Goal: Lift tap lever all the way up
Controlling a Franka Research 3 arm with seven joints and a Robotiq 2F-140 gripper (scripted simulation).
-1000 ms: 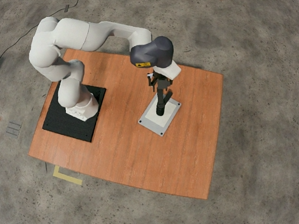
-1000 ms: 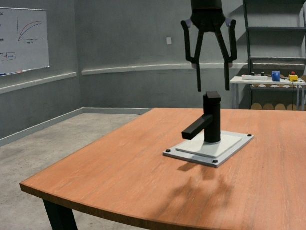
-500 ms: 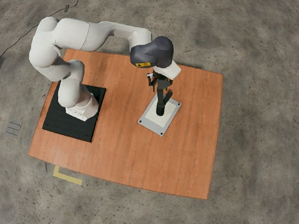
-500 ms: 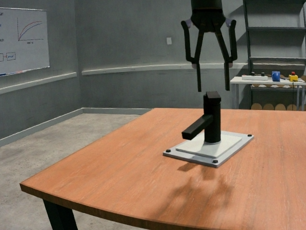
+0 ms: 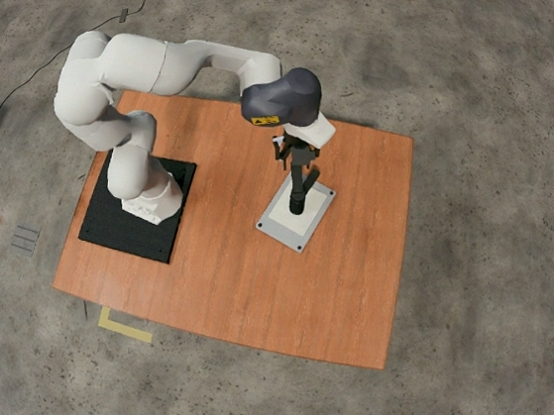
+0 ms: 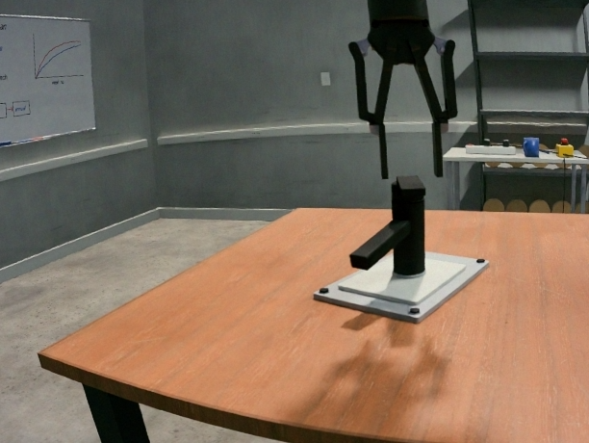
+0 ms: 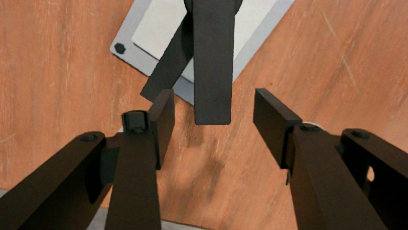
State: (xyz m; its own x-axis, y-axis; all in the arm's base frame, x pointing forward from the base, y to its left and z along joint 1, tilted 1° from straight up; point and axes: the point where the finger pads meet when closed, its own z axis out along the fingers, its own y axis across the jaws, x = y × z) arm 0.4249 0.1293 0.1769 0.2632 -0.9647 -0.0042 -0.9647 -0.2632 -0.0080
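Note:
A black tap (image 5: 296,204) (image 6: 409,241) stands on a white pad on a grey base plate (image 5: 275,228) (image 6: 448,289) (image 7: 124,50), bolted to the wooden table (image 5: 264,301) (image 6: 241,337) (image 7: 60,75). Its spout (image 6: 380,246) (image 7: 167,70) points out sideways. Its flat lever (image 6: 410,184) (image 7: 214,65) lies low on top of the tap. My gripper (image 5: 294,164) (image 6: 411,174) (image 7: 214,105) points straight down just above the lever. It is partly open and empty. One finger hangs on each side of the lever's free end, not touching it.
My arm's base stands on a black mat (image 5: 101,225) at the table's left side. Off the table stand a side table with a blue mug (image 6: 530,146), a metal shelf (image 6: 529,55) and a whiteboard (image 6: 43,77) on the wall.

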